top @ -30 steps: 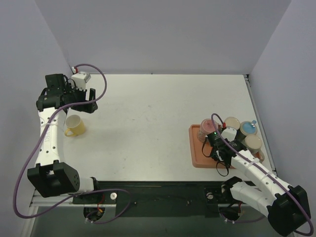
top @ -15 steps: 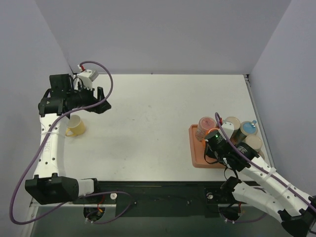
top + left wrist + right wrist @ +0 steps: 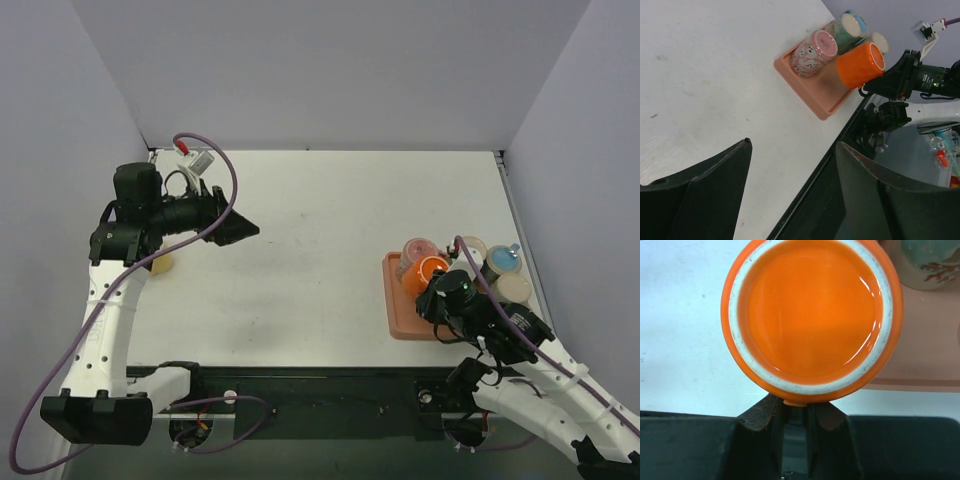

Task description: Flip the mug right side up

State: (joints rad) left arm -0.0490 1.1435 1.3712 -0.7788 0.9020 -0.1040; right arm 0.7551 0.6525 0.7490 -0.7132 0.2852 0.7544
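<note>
1. Orange mug [image 3: 812,315] was in the R gripper [image 3: 796,411], lifted off the tray [image 3: 398,322] and hanging over the tray's left part.
2. R jaws were closed tight on a small orange bit at the mug's edge; whether that bit was the handle couldn't be told.
3. R wrist view: the mug's glazed base w/ a pale speckled ring faced the camera straight on, filling most of the view.
4. L wrist view: the mug lay tilted on its side in the air, base end toward the R gripper, mouth end away from it & not visible.
5. Pink mug [image 3: 812,52] stood just beside the orange one, at the tray's far-left corner, base up.
6. Three more mugs sat on the tray's right side: cream [image 3: 470,245], blue [image 3: 503,258] & beige [image 3: 515,288], close together.
7. Tray itself was salmon-pink, near the front-right of the white table [image 3: 300,220].
8. L gripper [image 3: 235,230] hung raised over the table's left-centre, well apart from the tray.
9. L jaws stood wide apart w/ nothing between them; its camera looked across at the tray.
10. Yellow mug [image 3: 162,264] at the table's left edge was mostly hidden under the L arm, so its orientation couldn't be told.
</note>
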